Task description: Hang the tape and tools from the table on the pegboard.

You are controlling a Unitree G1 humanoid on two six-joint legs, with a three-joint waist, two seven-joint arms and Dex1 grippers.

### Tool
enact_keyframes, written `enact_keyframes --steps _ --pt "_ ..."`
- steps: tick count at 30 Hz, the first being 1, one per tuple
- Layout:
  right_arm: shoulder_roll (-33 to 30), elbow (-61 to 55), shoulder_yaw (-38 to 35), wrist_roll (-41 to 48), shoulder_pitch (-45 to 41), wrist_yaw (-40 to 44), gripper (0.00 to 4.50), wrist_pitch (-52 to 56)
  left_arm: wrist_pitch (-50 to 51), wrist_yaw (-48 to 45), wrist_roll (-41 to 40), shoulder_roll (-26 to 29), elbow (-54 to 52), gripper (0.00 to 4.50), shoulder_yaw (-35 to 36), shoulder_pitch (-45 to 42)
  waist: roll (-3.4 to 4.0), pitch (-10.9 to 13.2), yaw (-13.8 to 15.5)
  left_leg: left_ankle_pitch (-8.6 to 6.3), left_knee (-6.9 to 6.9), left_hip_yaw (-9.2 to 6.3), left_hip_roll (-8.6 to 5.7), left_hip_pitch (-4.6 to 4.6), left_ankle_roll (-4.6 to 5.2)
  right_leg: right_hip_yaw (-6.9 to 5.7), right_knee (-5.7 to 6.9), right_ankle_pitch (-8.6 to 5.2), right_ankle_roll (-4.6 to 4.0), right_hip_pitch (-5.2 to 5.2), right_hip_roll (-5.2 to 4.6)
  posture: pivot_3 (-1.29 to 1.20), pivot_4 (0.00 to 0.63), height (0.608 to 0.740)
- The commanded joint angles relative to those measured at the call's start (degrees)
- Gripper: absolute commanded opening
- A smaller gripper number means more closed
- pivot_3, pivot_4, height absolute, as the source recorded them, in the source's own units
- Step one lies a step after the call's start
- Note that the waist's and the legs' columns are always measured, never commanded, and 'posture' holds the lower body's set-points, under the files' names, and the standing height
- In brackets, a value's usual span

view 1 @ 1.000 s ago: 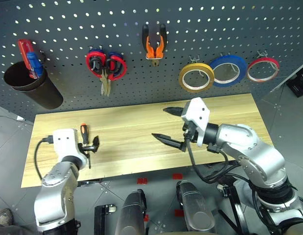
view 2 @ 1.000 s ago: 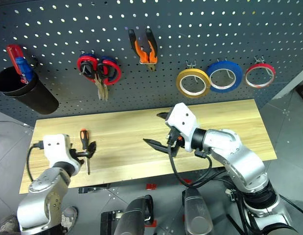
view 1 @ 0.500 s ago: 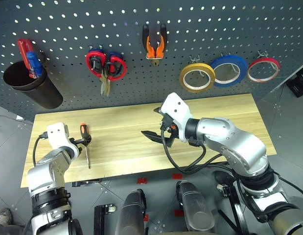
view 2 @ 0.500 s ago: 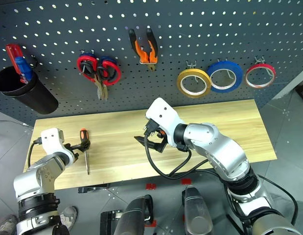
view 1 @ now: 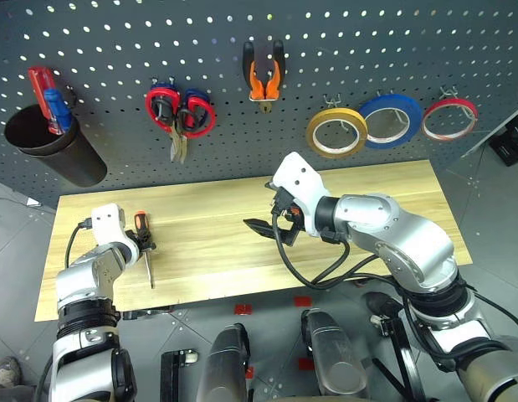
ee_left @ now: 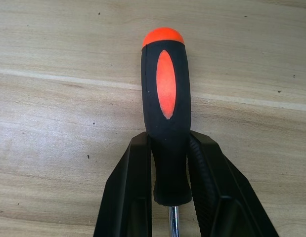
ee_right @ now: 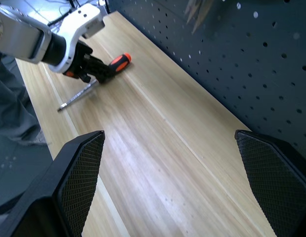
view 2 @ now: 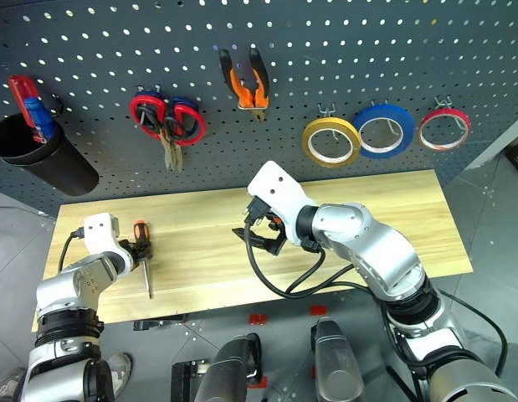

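A slim screwdriver (view 1: 141, 224) with an orange-black handle lies on the light wood table (view 1: 367, 180) near its left end. My left gripper (view 1: 144, 243) is shut on the screwdriver's handle (ee_left: 165, 98), one black finger pressed to each side, and the steel shaft runs back between them. My right gripper (view 1: 267, 211) hovers open over the middle of the table with nothing between its fingers (ee_right: 78, 182). On the dark pegboard (view 1: 116, 33) hang the yellow tape (view 1: 335, 132) and the orange-black pliers (view 1: 264, 77).
Red-handled scissors (view 1: 179, 113) hang left of the pliers. A blue roll (view 1: 390, 120) and a thin red roll (view 1: 449, 119) hang right of the tape. A black cup (view 1: 53, 155) with red and blue handles in it sits on the pegboard's left.
My left gripper has sunk forward onto the screwdriver's handle and closed on it. My right gripper has drifted left over the table, still open.
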Motion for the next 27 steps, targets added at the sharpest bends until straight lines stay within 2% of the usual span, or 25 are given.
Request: enact_keyframes --steps 1,8,13,17,22,27 --pt "-3.4 -5.9 -1.3 0.7 2.0 5.3 4.50 -7.9 0.0 -2.9 -1.2 2.5 -7.3 0.68 0.6 4.9 0.00 0.0 -0.2 0.00 -0.01 0.01 0.00 0.00 0.00 0.00 -0.02 0.00 0.00 -0.01 0.00 -0.26 0.336 0.740" --pt "-4.4 -8.9 -6.5 5.2 5.2 11.7 4.50 -17.3 -1.9 -6.8 -3.8 4.2 -24.3 0.68 2.8 16.0 -0.04 0.0 0.0 0.02 -0.09 0.00 0.07 -0.02 -0.03 -0.05 -0.01 0.01 -0.02 -0.04 -0.19 -0.25 0.312 0.740" --pt "-3.4 -7.9 -11.1 9.0 3.7 13.3 4.50 -20.0 -7.5 -9.6 -9.3 1.3 -38.8 0.68 7.5 22.3 -0.16 -0.1 0.3 0.03 -0.07 -0.08 0.06 -0.05 -0.06 -0.15 -0.09 0.05 -0.07 0.02 -0.26 -0.23 0.283 0.740" --pt "-2.8 -4.3 -11.9 8.5 2.2 14.3 4.50 -23.0 -8.1 -11.0 -14.8 1.7 -47.2 0.68 10.0 21.9 -0.31 -0.5 0.7 0.08 -0.07 -0.20 0.07 -0.10 -0.14 -0.29 -0.07 0.05 -0.07 0.01 -0.27 -0.18 0.244 0.740" --pt "-2.7 -0.4 -11.8 8.0 0.9 16.6 4.50 -26.9 -6.8 -11.3 -22.7 5.3 -55.1 0.68 15.0 18.9 -0.55 -1.9 1.1 0.10 -0.10 -0.16 0.05 -0.11 -0.18 -0.27 -0.06 0.05 -0.07 -0.01 -0.08 -0.12 0.196 0.740" --pt "-2.6 2.7 -11.6 8.0 -0.6 19.1 4.50 -29.8 -6.1 -9.5 -27.7 8.4 -58.9 0.68 18.7 17.1 -0.53 -3.7 1.7 0.11 -0.13 -0.10 0.02 -0.12 -0.20 -0.27 -0.12 0.05 -0.07 -0.01 -0.05 -0.09 0.169 0.740"
